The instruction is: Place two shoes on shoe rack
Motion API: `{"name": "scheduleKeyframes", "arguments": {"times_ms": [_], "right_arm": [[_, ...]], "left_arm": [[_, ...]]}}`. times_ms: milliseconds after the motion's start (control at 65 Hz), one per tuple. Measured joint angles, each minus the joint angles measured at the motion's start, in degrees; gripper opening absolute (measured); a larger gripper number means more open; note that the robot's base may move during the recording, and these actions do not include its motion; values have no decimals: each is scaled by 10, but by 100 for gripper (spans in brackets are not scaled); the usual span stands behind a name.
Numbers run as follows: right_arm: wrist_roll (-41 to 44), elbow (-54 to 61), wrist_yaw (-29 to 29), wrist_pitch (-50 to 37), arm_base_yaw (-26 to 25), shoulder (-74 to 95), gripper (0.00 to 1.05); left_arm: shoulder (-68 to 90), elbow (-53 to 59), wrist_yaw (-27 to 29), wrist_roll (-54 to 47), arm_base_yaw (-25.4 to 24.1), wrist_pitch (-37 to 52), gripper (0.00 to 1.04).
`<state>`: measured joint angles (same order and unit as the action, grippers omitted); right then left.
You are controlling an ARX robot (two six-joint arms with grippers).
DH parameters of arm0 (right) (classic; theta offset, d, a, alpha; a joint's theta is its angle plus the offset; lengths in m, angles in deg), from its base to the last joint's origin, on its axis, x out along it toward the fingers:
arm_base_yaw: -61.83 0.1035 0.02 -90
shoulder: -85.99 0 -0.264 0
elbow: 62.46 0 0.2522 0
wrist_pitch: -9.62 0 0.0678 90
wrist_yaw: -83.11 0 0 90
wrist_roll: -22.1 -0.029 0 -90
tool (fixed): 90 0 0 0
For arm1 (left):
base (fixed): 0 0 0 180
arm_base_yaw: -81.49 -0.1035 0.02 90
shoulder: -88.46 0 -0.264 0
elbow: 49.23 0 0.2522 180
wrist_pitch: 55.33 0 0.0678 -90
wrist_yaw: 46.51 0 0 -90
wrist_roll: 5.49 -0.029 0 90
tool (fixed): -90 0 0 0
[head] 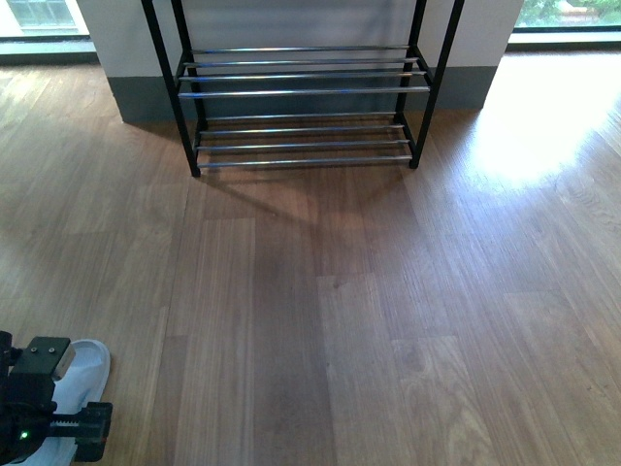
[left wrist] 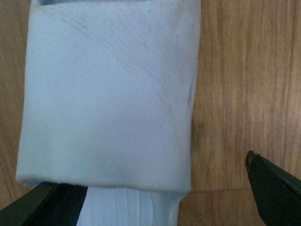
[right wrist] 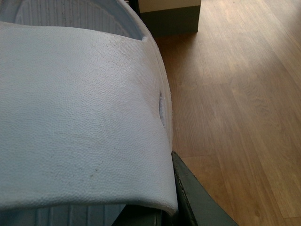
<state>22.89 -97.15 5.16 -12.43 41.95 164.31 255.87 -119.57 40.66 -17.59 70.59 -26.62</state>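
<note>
At the near left of the front view, a pale blue slide [head: 89, 361] was seen lying on the wood floor [head: 388, 320], partly covered by the left arm. In the left wrist view the left gripper [left wrist: 148, 176] was held over this slide with its jaws spread wide. 1 dark finger [left wrist: 44, 207] was placed at 1 edge of the broad strap and the other was set clear of the opposite edge, over bare floor. Nothing was gripped between them.

The rack [head: 306, 92] was seen at the far middle of the front view, stood on the floor against a grey wall base [head: 146, 97]. 2 tiers of chrome bars were shown in its black frame. The slide was well apart from it.

The right wrist view was filled by the textured strap of a 2nd slide [right wrist: 80, 127], held up off the floor by the right gripper. Both fingers of the right gripper [right wrist: 186, 195] were shown, tucked at the strap's edge. Those jaws were closed.
</note>
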Motion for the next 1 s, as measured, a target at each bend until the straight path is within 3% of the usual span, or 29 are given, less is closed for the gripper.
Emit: {"name": "scheduleKeyframes", "arguments": {"times_ms": [92, 431, 584, 692, 815, 1000], "right_arm": [[0, 0, 0, 0, 0, 0, 1], [0, 0, 0, 0, 0, 0, 1], [0, 0, 0, 0, 0, 0, 1], [0, 0, 0, 0, 0, 0, 1], [0, 0, 0, 0, 0, 0, 1], [0, 0, 0, 0, 0, 0, 1]], "left_arm": [[8, -12, -3, 6, 2, -1, 93], [14, -7, -15, 15, 2, 22, 48], [15, 3, -31, 26, -14, 45, 16], [13, 11, -38, 33, -22, 59, 2], [4, 26, -49, 43, -27, 73, 2], [-46, 1, -58, 62, -4, 27, 2]]}}
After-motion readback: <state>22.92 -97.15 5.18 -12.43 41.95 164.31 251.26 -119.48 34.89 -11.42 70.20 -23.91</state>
